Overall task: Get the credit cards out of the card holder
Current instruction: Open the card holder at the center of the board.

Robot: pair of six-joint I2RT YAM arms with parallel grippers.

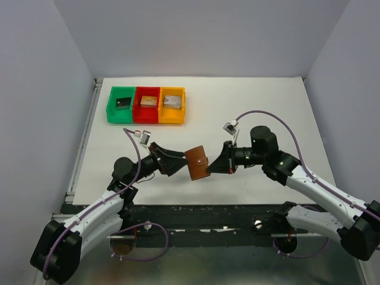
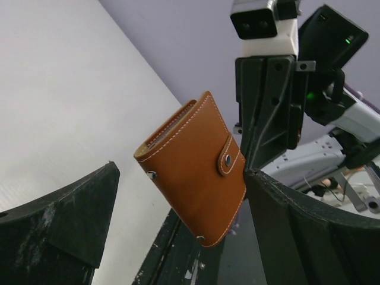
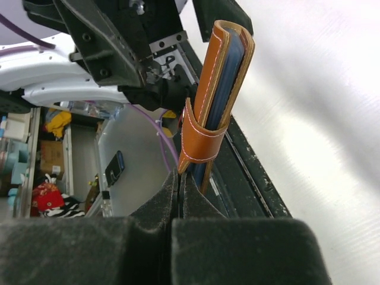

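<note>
On my overhead feed the card holder [image 1: 196, 163] hangs in the air at the lower middle of the frame, above the near edge of the white table [image 1: 255, 101] and between the two arms. It is folded shut, with the tab strap [image 2: 228, 155] wrapped over its open edge and the snap [image 2: 227, 159] fastened. That keeps me from seeing any card. All the right wrist view gives me is a dark blue lining [image 3: 224, 71] between the brown covers.

The right gripper [image 3: 178, 191] comes in from the right of the overhead frame. Its jaws are pressed together with no gap, pinching the holder at the strap's lower end.

The left gripper [image 2: 181, 171] stands wide around the holder. Its left finger [image 2: 65, 225] is clearly apart from the leather. Its right finger [image 2: 303, 237] sits just beside the strap edge, and I cannot tell whether it touches. In that view the right gripper's black body crowds in directly behind the holder at upper right.

Well apart, at the upper left of the table, a green bin [image 1: 114, 107], a red bin [image 1: 147, 114] and an orange bin [image 1: 171, 116] sit in a row touching, each with a small blocky piece inside.
</note>
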